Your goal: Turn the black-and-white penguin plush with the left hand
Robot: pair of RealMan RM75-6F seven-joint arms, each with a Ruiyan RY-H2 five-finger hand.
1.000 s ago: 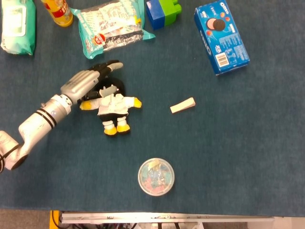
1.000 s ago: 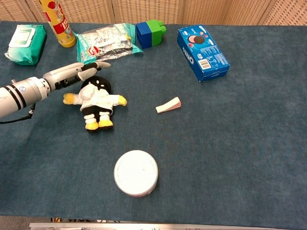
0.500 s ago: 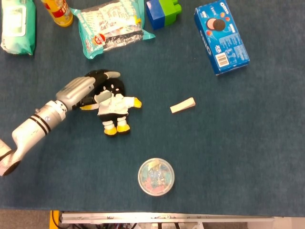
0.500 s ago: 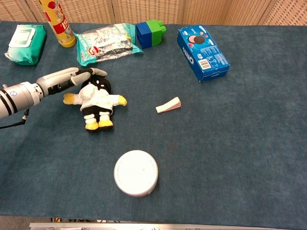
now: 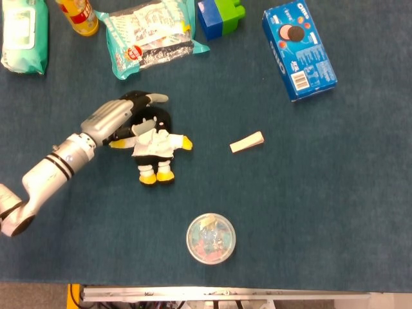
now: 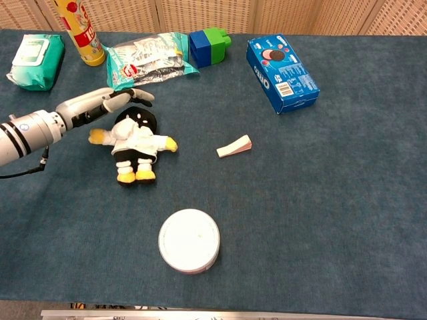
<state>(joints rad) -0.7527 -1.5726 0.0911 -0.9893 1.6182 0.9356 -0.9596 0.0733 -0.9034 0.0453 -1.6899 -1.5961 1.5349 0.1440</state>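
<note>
Over on the blue bench (image 5: 309,193), the penguin plush (image 5: 153,145) lay on its back, head toward the snack bag (image 5: 151,35), feet pointing at the round tub (image 5: 210,239). The left hand (image 5: 119,116) had its fingers stretched around the plush's head, touching but not really gripping anything. Right hand wasn't visible.

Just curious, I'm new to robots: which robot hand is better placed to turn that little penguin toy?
The left robot hand. It already sits at the head of the penguin plush, fingers reaching over it. The right one is in neither view.
</note>
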